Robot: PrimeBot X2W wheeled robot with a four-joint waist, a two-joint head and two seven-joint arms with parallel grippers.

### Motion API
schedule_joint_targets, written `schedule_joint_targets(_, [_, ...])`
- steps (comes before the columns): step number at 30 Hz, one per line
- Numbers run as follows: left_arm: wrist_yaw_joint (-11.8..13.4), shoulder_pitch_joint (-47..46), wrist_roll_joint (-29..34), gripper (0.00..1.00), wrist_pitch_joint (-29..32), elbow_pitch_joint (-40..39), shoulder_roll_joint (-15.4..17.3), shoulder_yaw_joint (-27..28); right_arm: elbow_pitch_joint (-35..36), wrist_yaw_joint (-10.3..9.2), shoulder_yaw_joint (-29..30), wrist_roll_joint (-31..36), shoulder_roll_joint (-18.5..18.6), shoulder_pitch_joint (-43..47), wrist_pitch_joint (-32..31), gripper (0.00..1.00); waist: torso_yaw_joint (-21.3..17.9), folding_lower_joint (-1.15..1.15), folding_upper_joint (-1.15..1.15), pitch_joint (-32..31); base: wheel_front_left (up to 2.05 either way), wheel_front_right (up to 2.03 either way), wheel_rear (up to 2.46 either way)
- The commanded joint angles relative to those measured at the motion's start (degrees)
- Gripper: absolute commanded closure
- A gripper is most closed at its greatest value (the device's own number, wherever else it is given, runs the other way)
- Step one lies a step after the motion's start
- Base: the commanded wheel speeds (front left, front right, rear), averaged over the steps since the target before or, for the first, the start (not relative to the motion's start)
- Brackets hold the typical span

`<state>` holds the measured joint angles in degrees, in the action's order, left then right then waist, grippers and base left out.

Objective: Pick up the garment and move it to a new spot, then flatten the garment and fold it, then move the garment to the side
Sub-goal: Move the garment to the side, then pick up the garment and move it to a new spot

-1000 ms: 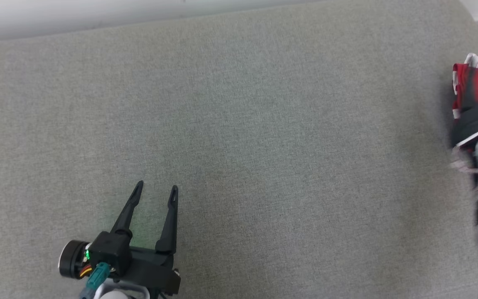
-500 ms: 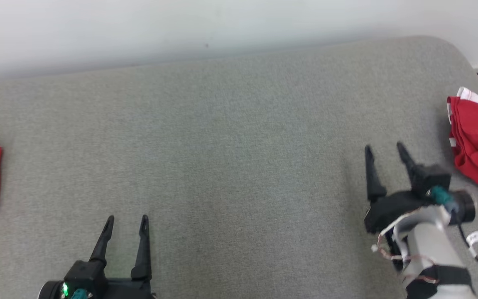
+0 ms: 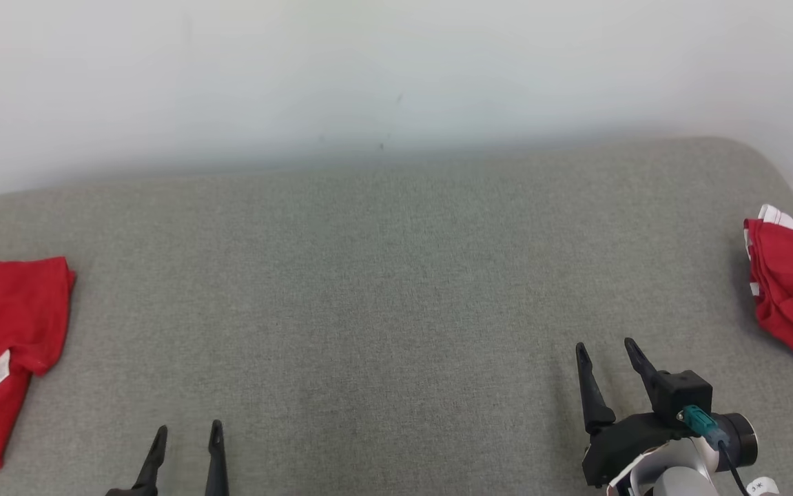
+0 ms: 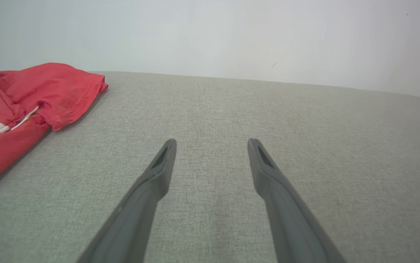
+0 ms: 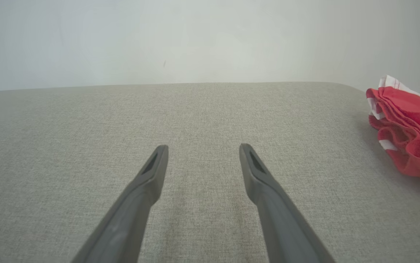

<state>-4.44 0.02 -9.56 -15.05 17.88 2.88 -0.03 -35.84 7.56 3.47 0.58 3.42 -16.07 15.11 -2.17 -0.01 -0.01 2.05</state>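
Left gripper (image 3: pixel 187 428): fingers (image 4: pixel 147 190) apart, nothing between them; low at the near left of the surface (image 3: pixel 382 289).
Right gripper (image 3: pixel 605 346): fingers (image 5: pixel 268 197) apart, empty; at the near right.
Left garment (image 3: pixel 10 324): red with white stripes, crumpled, at the surface's left edge, well apart from either arm.
Right garment (image 3: pixel 792 289): red with white trim, bunched in folds at the right edge, untouched.
Surface: grey woven fabric, rounded far corners, against a pale wall (image 3: pixel 368 69).

No words, brands or numbers can be read anywhere. A small white tag (image 3: pixel 760 486) below the right end effector (image 3: pixel 604 344) bears dark marks, too tiny to make out.
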Motion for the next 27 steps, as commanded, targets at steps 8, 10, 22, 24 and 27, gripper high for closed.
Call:
schedule_joint_targets(8, [0.3, 1.5, 0.4, 0.0, -0.2, 0.3, 0.0, 2.3, 3.9, -0.15, 0.0, -2.7, -0.6, 3.7, 0.0, 0.0, 1.0, 0.01, 0.01, -3.1, 0.0, 0.0, 0.0])
schedule_joint_targets(10, [0.4, 2.0, 0.5, 0.0, -0.2, 0.1, 0.0, 2.8, 4.6, -0.15, 0.1, -3.9, -0.5, 4.0, 0.0, 0.0, 1.1, 0.01, 0.01, -3.5, 0.0, 0.0, 0.0])
schedule_joint_targets(22, [0.4, 3.1, 1.2, 0.0, -0.2, 0.3, 0.0, 3.4, 6.0, -0.15, -1.0, -5.4, -0.5, 5.5, 0.0, 0.0, 1.4, 0.01, 0.01, -4.9, 0.0, 0.0, 0.0])
schedule_joint_targets(24, [0.3, 3.3, 1.2, 0.0, -0.2, 0.3, 0.0, 3.5, 6.0, -0.15, -1.2, -5.7, -0.5, 5.7, 0.0, 0.0, 1.4, 0.01, 0.01, -4.9, 0.0, 0.0, 0.0])
schedule_joint_targets(27, [0.2, 3.4, 1.1, 0.0, -0.2, 0.1, 0.0, 3.5, 6.0, -0.15, -1.5, -5.8, -0.5, 5.6, 0.0, 0.0, 1.3, 0.01, 0.01, -4.8, 0.0, 0.0, 0.0])
